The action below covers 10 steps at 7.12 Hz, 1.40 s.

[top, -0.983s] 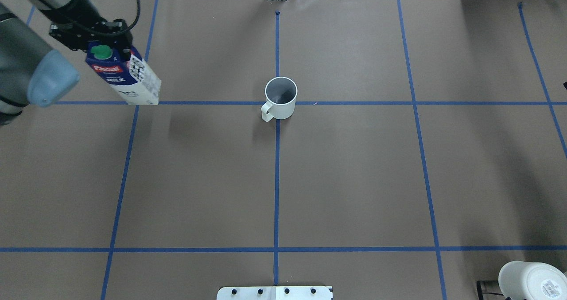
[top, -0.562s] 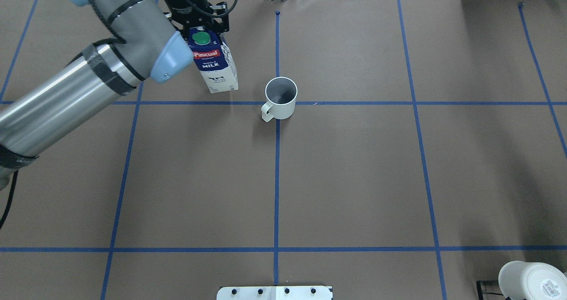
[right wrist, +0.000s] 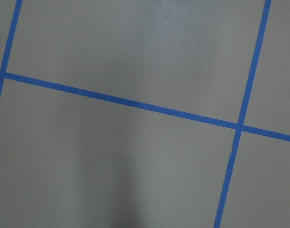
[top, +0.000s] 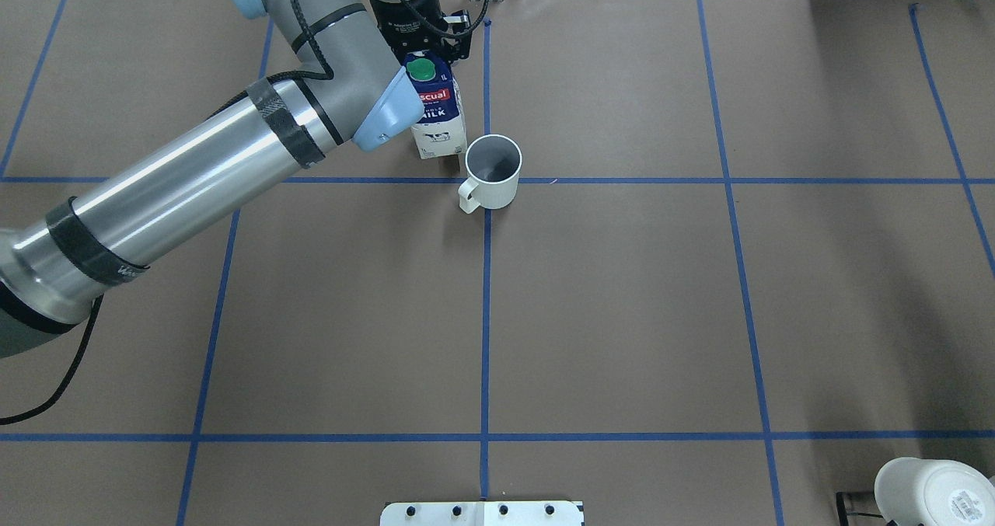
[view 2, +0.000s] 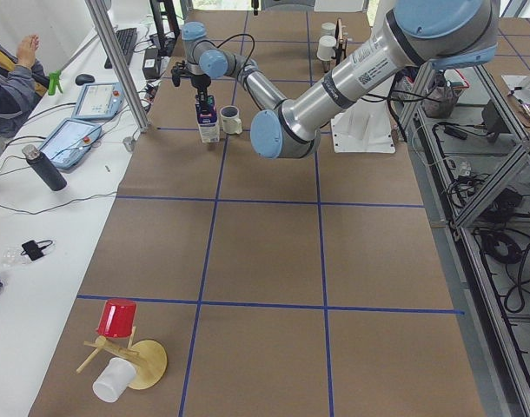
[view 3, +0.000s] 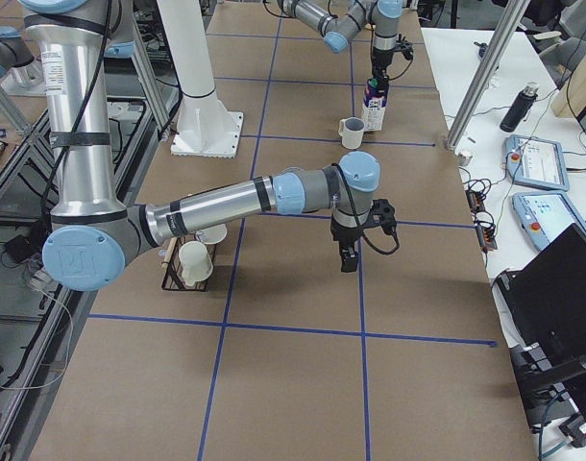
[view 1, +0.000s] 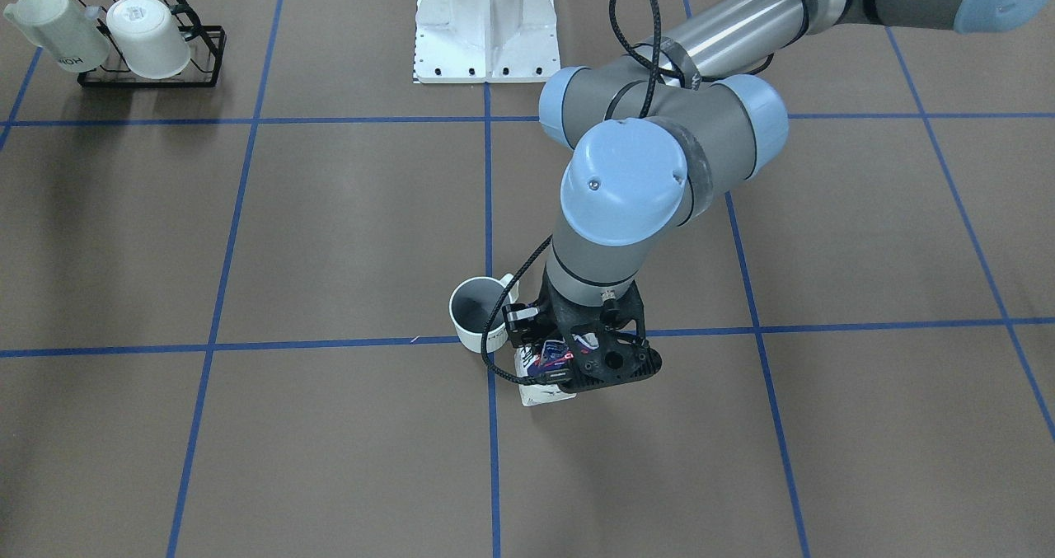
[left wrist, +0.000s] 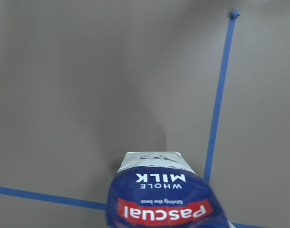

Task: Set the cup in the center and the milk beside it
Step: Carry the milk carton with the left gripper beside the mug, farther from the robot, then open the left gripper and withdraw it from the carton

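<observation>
The white cup (top: 493, 170) stands upright on the middle crossing of the blue tape lines (top: 487, 231), handle toward the robot. It also shows in the front view (view 1: 478, 312). The blue and white milk carton (top: 437, 122) with its green cap is upright just left of the cup, a small gap between them. My left gripper (top: 426, 50) is shut on the carton's top. In the front view the gripper (view 1: 589, 360) hides most of the carton (view 1: 544, 393). I cannot tell whether its base touches the table. My right gripper (view 3: 349, 257) shows only in the right side view, and I cannot tell whether it is open or shut.
A black rack (view 1: 206, 55) with two tilted upside-down white mugs (view 1: 148, 39) sits by the robot's right side. The white base plate (view 1: 486, 30) is at the robot's edge. A red cup (view 2: 117, 317) on a wooden stand is at the table's left end.
My left arm has swung the carton from the far left across to just beside the cup. The cup has not moved.
</observation>
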Each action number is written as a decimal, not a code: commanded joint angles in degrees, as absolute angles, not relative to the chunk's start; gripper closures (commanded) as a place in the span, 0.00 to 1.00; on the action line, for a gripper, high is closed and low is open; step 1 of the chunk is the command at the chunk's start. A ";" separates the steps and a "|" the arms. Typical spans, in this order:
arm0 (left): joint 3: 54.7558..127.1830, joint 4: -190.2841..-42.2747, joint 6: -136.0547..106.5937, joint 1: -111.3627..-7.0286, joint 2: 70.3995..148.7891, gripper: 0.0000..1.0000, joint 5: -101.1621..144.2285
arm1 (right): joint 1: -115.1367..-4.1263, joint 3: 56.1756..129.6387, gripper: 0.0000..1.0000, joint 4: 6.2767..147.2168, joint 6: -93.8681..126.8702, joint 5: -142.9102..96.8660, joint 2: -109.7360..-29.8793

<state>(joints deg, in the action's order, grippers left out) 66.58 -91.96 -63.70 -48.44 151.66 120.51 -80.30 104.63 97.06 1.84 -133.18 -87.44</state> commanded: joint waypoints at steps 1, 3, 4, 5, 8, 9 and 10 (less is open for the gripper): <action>66.18 -92.55 -63.63 -47.99 151.79 0.56 119.88 | -80.24 104.59 0.00 97.03 1.85 -133.15 -87.45; 66.44 -92.64 -63.02 -47.90 151.79 0.03 119.88 | -80.25 104.59 0.00 97.03 1.85 -133.16 -87.36; 66.79 -92.64 -63.02 -47.90 151.79 0.02 119.88 | -80.16 104.42 0.00 97.03 1.85 -133.15 -87.36; 67.23 -92.55 -63.19 -47.90 151.70 0.02 119.88 | -79.98 104.24 0.00 97.03 1.85 -133.24 -87.28; 83.94 -91.58 -63.72 -50.87 140.51 0.02 120.58 | -79.89 104.06 0.00 97.03 1.85 -133.07 -86.84; 94.55 -90.97 -63.72 -52.11 132.01 0.02 121.37 | -79.81 104.06 0.00 97.03 1.85 -133.07 -86.75; 103.45 -90.79 -63.02 -53.51 123.31 0.02 121.46 | -79.63 103.98 0.00 97.03 1.85 -132.98 -86.75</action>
<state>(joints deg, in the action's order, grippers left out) 92.03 -91.15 -63.55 -51.77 133.58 121.07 -79.78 104.06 97.03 1.85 -133.06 -86.82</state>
